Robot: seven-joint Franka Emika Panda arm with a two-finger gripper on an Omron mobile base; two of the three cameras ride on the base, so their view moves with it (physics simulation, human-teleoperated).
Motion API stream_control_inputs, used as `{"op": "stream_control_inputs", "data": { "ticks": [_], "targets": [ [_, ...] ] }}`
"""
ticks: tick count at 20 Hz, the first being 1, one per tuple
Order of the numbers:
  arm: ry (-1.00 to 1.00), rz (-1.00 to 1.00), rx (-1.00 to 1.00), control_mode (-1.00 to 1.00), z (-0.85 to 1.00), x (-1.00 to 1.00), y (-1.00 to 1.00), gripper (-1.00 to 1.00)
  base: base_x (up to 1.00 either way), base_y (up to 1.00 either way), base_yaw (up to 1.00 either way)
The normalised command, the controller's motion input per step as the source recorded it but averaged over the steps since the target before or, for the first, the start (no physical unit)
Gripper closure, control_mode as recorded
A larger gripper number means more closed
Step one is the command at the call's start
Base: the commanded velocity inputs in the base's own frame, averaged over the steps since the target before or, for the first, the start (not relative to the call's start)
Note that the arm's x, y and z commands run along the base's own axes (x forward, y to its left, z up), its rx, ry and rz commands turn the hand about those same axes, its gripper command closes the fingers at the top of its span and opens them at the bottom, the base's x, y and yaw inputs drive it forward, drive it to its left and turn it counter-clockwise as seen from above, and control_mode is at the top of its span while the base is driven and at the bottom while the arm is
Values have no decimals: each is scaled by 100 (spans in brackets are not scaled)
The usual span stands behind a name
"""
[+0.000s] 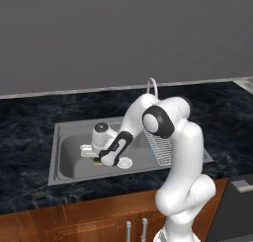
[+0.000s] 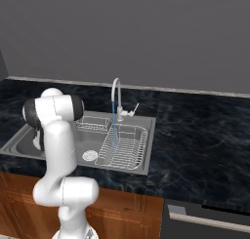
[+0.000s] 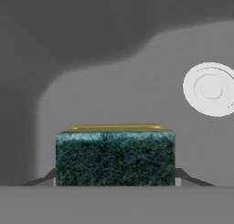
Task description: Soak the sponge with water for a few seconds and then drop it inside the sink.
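My gripper is low inside the grey steel sink, just left of the round drain, and it is shut on the sponge. In the hand view the sponge shows its dark green face with a yellow edge on top, clamped between my fingertips, over the basin floor. The drain lies to the upper right there. The water falls as a thin blue stream from the curved chrome faucet onto the right side of the sink, apart from the sponge.
A wire dish rack fills the right part of the basin, under the stream. A small wire basket hangs at the back wall. Dark marble counter surrounds the sink. My arm arches over the basin's right side.
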Motion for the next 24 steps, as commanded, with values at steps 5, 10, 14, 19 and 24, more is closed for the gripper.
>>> {"op": "stream_control_inputs", "data": {
  "ticks": [5,10,14,19,24],
  "targets": [
    [0,0,0,-100,-1,14,0,100,0,0,0],
    [0,0,0,-100,-1,11,0,100,0,0,0],
    [0,0,0,-100,-5,5,0,100,0,0,0],
    [0,0,0,-100,-12,9,0,100,0,0,0],
    [0,0,0,-100,-21,10,0,100,0,0,0]
  ]
}}
